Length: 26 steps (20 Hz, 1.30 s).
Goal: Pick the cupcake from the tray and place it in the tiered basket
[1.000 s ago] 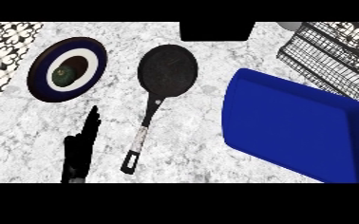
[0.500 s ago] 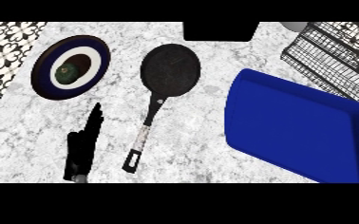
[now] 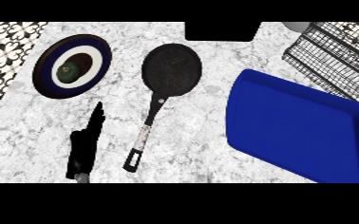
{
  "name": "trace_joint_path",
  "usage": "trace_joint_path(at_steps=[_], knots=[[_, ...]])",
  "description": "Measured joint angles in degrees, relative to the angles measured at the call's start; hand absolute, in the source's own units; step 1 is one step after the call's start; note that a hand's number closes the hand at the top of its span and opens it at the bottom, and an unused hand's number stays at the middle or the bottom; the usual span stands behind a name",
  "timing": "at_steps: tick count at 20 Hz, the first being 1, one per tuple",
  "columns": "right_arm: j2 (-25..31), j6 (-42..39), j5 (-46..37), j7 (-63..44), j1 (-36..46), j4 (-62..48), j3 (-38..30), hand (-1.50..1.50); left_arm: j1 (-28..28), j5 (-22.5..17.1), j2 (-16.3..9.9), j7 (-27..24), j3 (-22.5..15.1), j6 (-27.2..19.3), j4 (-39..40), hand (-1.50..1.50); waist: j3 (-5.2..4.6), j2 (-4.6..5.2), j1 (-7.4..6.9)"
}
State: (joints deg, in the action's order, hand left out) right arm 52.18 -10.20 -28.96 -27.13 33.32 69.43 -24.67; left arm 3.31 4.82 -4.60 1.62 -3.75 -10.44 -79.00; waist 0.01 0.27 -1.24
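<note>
One hand (image 3: 85, 142), the left, rests near with straight fingers apart from the pan (image 3: 170, 71); the blue tray (image 3: 294, 128) lies right, beside the wire basket (image 3: 329, 57).

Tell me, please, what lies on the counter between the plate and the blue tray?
In the head view, a black frying pan lies between the plate and the blue tray, its handle pointing toward the lower edge. The marble counter around it is otherwise bare.

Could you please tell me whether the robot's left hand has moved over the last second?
Hardly. The left hand has shifted rightward and slightly up the view, but with the whole view, keeping about the same distance from the frying pan handle and the plate; the pan itself has stayed put.
</note>
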Motion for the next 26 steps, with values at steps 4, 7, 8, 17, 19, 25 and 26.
trace_joint_path(at_steps=[4, 7, 8, 17, 19, 25, 26], knots=[[-2.0, 2.7, -2.7, 3.0, 3.7, -6.9, 3.6, 1.5, -0.4, 0.6, 0.6, -0.5, -0.1, -0.5, 0.6, 0.0, 0.0, -0.01, 0.07], [-3.1, 5.5, -5.5, 5.2, 7.0, -13.7, 5.6, 1.5, -0.3, 0.2, 0.6, -1.0, 0.2, -0.1, 0.7, 0.0, 0.0, 0.04, -0.12], [-3.7, 6.3, -6.6, 5.3, 8.0, -15.7, 6.5, 1.5, 0.1, 0.3, 0.6, -0.9, -0.1, 0.1, 0.1, 0.0, 0.0, 0.05, -0.2], [-7.5, 14.3, -7.1, 11.4, 15.0, -33.4, 4.1, -1.5, 0.1, -0.4, -0.4, 0.2, 0.7, 1.4, -1.2, 0.0, 0.07, 0.2, -0.43], [-8.9, 14.8, -4.3, 12.7, 15.4, -35.2, 1.6, -1.5, 0.4, 0.4, 0.3, -0.5, 0.3, 0.5, -0.5, 0.0, 0.08, 0.19, -0.27], [-10.8, 17.0, 3.0, 18.9, 16.8, -40.6, -5.6, -1.5, 0.8, 0.5, 0.4, 0.6, -0.1, 0.7, -1.6, 0.0, 0.14, 0.29, -0.36], [-10.7, 17.2, 4.2, 19.6, 17.5, -41.1, -6.7, -1.5, 0.8, 0.8, 0.7, 0.6, -0.3, 0.4, -1.7, 0.0, 0.15, 0.28, -0.35]])
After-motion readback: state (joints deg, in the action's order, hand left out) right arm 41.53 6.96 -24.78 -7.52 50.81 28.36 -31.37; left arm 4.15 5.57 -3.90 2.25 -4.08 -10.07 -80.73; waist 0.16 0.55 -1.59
